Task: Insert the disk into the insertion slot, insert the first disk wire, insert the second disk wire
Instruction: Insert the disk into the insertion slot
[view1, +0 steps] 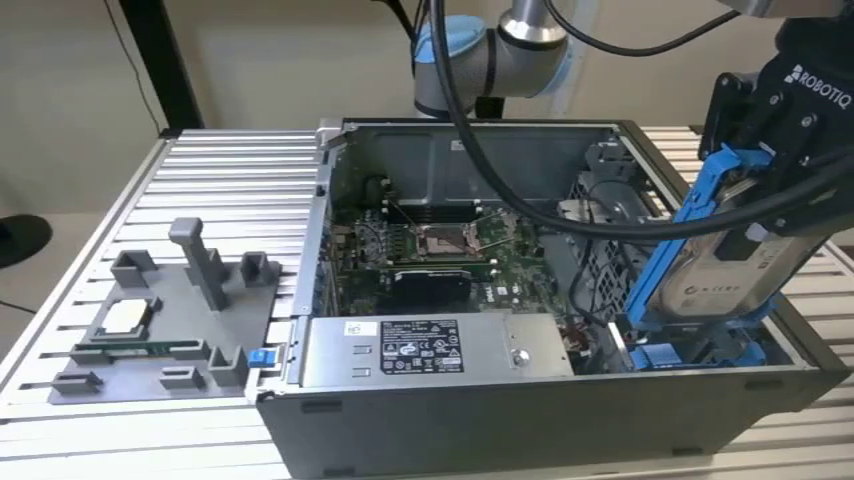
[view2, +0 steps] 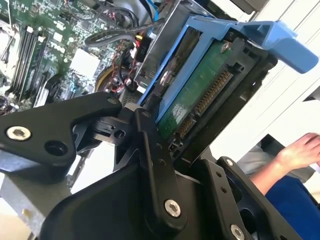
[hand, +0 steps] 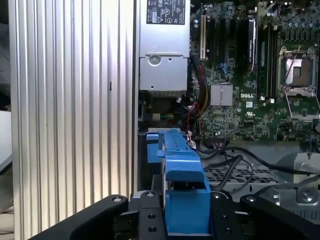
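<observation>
My gripper is shut on the disk, a silver-grey drive in a bright blue carrier frame. The disk hangs tilted, its lower end down at the blue rails of the insertion slot, at the near corner of the open computer case on the exterior view's right. In the second wrist view the disk shows its green circuit board and connector row between my black fingers. The first wrist view has the blue carrier's edge running away from my gripper toward the case.
A grey power-supply box lies along the case's front, with the motherboard behind it. Loose black cables lie near the bay. A grey fixture tray stands on the ribbed table. A person's hand is nearby.
</observation>
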